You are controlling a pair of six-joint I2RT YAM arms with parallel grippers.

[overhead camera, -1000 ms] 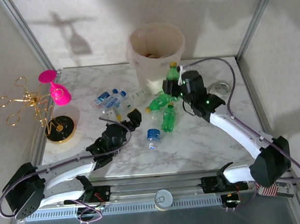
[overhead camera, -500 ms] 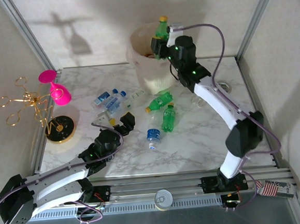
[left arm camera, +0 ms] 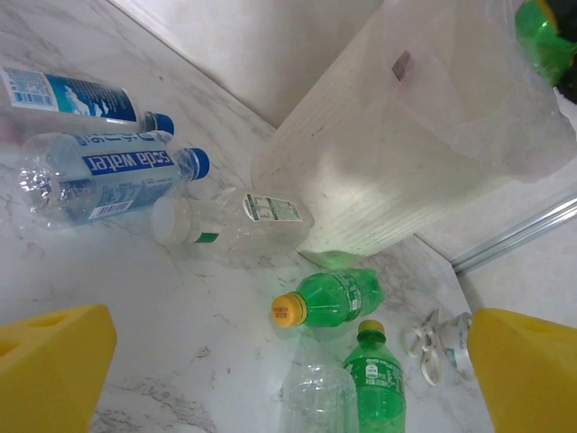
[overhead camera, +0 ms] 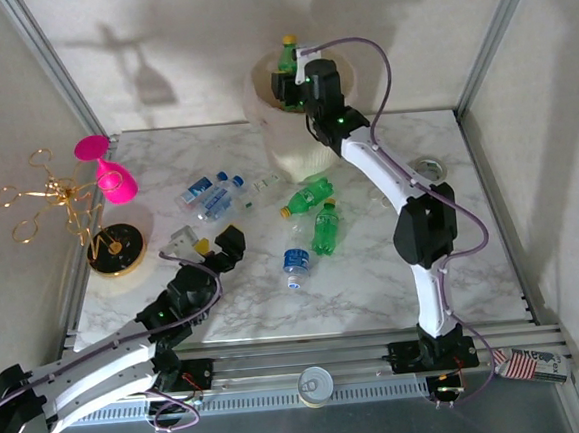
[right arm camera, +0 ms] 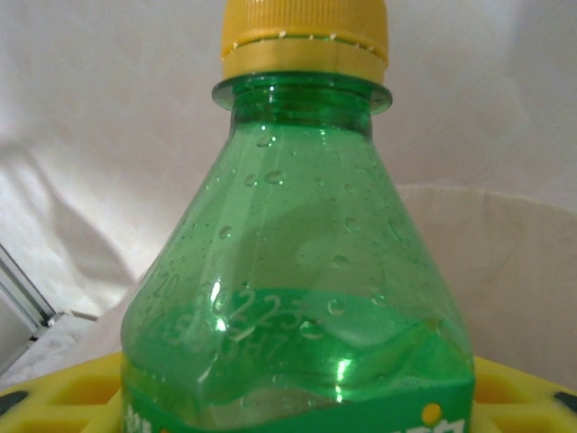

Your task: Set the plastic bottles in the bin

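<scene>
The right tool (overhead camera: pixel 290 79) is clamped on a green bottle (right arm camera: pixel 302 298) with a yellow cap, upright above the bin (overhead camera: pixel 299 150). The left tool (overhead camera: pixel 210 245) stands wide apart over the surface (overhead camera: pixel 374 270). A clear bottle (left arm camera: pixel 99 176) lying there has a blue label reading "soda water". 2 green bottles (left arm camera: pixel 329 298) lie near the bin's foot.

Aluminium frame posts (overhead camera: pixel 53 70) and white panels (overhead camera: pixel 204 23) are boxing in a marble-patterned tabletop (overhead camera: pixel 374 275), a mounting rail (overhead camera: pixel 311 360) lining its near edge: a robotics lab.
</scene>
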